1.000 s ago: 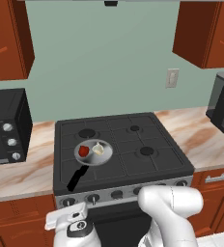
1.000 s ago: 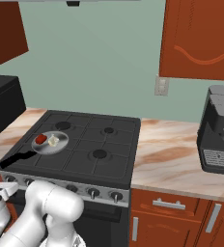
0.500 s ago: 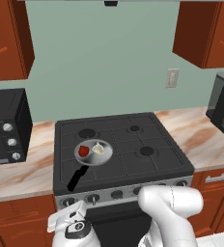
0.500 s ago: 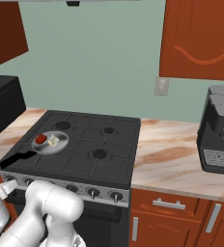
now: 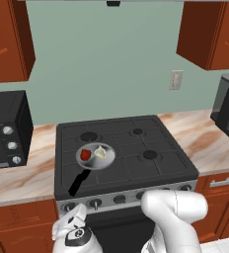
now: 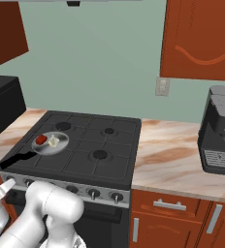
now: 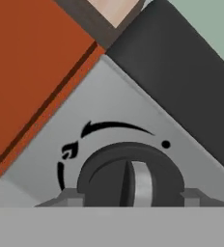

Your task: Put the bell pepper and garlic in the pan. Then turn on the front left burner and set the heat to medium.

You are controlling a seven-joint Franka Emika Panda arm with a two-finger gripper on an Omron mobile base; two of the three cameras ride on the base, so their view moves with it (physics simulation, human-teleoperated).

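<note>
The silver pan (image 5: 106, 161) (image 6: 61, 146) sits on the front left burner, its black handle (image 5: 78, 183) pointing toward the stove's front edge. Inside it lie the red bell pepper (image 5: 85, 154) (image 6: 40, 140) and, beside it, the cream-white garlic (image 5: 100, 152) (image 6: 53, 141). My gripper (image 5: 73, 213) (image 6: 8, 185) is low at the stove's front panel, at the leftmost knob (image 5: 68, 206). In the hand view that dark knob (image 7: 131, 176) sits between my fingertips (image 7: 71, 197), which touch its two sides; my gripper (image 7: 131, 197) is shut on it. The knob's ridge stands upright in this view.
A row of further knobs (image 5: 119, 199) runs along the stove front. A black microwave (image 5: 5, 129) stands on the counter to the left, a dark coffee machine (image 6: 221, 131) to the right. Wooden cabinet doors (image 7: 27, 62) flank the stove below.
The hand has turned clearly at the knob. Pan, pepper and garlic have not moved.
</note>
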